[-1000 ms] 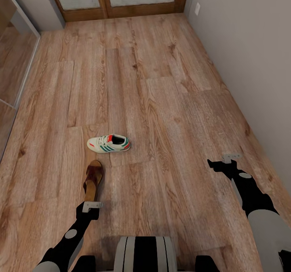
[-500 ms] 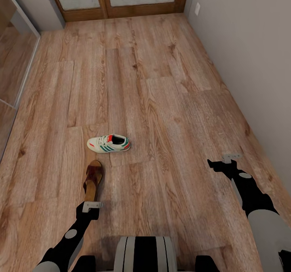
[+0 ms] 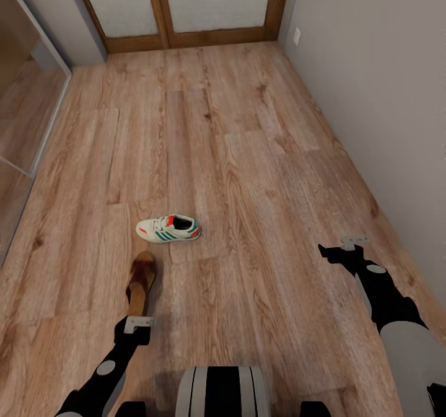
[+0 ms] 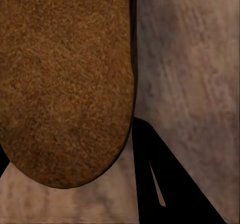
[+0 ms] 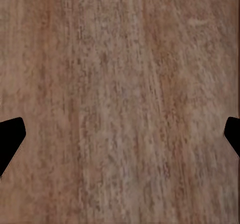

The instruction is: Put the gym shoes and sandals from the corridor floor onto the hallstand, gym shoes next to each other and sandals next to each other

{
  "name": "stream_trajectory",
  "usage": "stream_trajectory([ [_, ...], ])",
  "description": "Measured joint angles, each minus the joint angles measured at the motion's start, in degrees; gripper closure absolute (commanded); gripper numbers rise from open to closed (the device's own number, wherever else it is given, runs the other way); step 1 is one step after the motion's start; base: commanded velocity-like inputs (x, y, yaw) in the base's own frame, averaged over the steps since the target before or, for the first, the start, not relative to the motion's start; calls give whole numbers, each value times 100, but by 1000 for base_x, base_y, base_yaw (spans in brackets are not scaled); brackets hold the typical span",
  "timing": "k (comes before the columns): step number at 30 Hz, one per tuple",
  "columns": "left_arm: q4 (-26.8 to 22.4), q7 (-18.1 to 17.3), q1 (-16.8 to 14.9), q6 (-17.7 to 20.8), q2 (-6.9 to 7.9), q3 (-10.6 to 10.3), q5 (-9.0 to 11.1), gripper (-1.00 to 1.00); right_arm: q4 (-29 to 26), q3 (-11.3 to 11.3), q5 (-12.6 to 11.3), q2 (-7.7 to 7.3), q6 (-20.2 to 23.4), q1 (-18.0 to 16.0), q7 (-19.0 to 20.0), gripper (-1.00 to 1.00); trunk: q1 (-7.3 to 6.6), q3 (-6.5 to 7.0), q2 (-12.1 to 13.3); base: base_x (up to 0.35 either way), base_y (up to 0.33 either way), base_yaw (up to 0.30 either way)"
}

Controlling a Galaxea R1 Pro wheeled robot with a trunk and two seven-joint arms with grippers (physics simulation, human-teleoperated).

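One gym shoe (image 3: 168, 227), white with green stripes and a red heel tab, lies on the corridor floor (image 3: 260, 157) with its toe to the left. Just nearer to me is a brown sandal (image 3: 142, 280), heel toward me. My left gripper (image 3: 137, 315) hangs right at that heel; in the left wrist view the sandal's tan heel (image 4: 65, 84) lies between the dark fingers (image 4: 150, 179), which are closed on it. My right gripper (image 3: 326, 251) hovers open over bare planks to the right, its fingertips (image 5: 10, 134) wide apart. The hallstand is out of view.
A wood-framed glazed door (image 3: 186, 2) closes the far end of the corridor. A grey wall (image 3: 384, 95) runs along the right, and a mirrored panel (image 3: 25, 107) along the left. Open floor stretches between the shoes and the door.
The whole head view has shifted, showing more of the door and less of my trunk. The shoe lies as before, but the sandal has tilted, and my left gripper is lifting it by the heel.
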Motion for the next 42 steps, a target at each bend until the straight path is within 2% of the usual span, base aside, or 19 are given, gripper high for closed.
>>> stream_trajectory([
  [5,-65,1,133,-73,74,147,21,100,0,-1,0,-1,0,0,0,-100,-13,111,7,0,0,0],
  [7,-70,1,142,-239,90,266,51,100,0,2,0,-1,0,0,0,-100,-18,155,9,0,0,0],
  [9,-123,-40,147,-495,103,581,148,100,0,6,-2,6,0,0,0,-100,-23,200,12,0,0,0],
  [13,-568,-63,148,-538,107,698,158,100,6,8,-5,7,0,0,0,-100,-34,289,17,0,0,0],
  [16,-882,-68,147,-484,105,723,154,100,8,8,-7,8,0,0,0,-100,-41,355,21,0,0,0],
  [22,-1768,-69,133,327,100,691,151,100,20,8,-5,8,0,6,0,-100,-57,488,29,0,0,0],
  [26,-2107,-84,133,670,85,685,150,100,24,8,-1,8,0,8,0,-100,-67,577,35,0,0,0],
  [35,-2173,-70,151,816,29,701,146,100,23,8,9,6,-22,18,0,-100,-90,776,47,0,0,-5],
  [42,-2117,-61,156,782,35,728,169,100,4,8,25,-7,-17,158,0,-100,-108,990,56,0,0,-63],
])
